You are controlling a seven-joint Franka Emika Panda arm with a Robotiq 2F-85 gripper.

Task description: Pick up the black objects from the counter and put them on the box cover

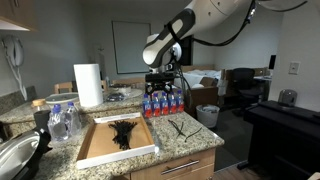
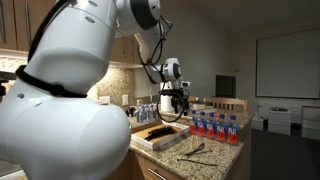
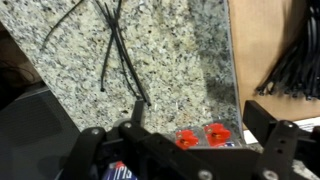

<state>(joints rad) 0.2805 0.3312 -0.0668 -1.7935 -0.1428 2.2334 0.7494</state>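
Observation:
Several thin black objects (image 3: 113, 45) lie spread on the speckled granite counter (image 3: 180, 60); both exterior views show them (image 1: 180, 128) (image 2: 195, 150) beside the box cover. The box cover (image 1: 100, 150) (image 2: 150, 141) (image 3: 265, 35) is a shallow cardboard tray. It holds a clump of black objects (image 1: 124, 132) (image 2: 160, 131) (image 3: 295, 65). My gripper (image 1: 163, 80) (image 2: 178, 100) (image 3: 198, 116) hangs open above the counter, over a pack of blue-capped bottles, with nothing between its fingers. It touches none of the black pieces.
A pack of blue-capped bottles (image 1: 163, 103) (image 2: 215, 127) (image 3: 200, 137) stands behind the loose pieces. A paper towel roll (image 1: 88, 85), clear bottles (image 1: 62, 120) and a metal bowl (image 1: 15, 155) flank the tray. The counter edge runs close to the loose pieces.

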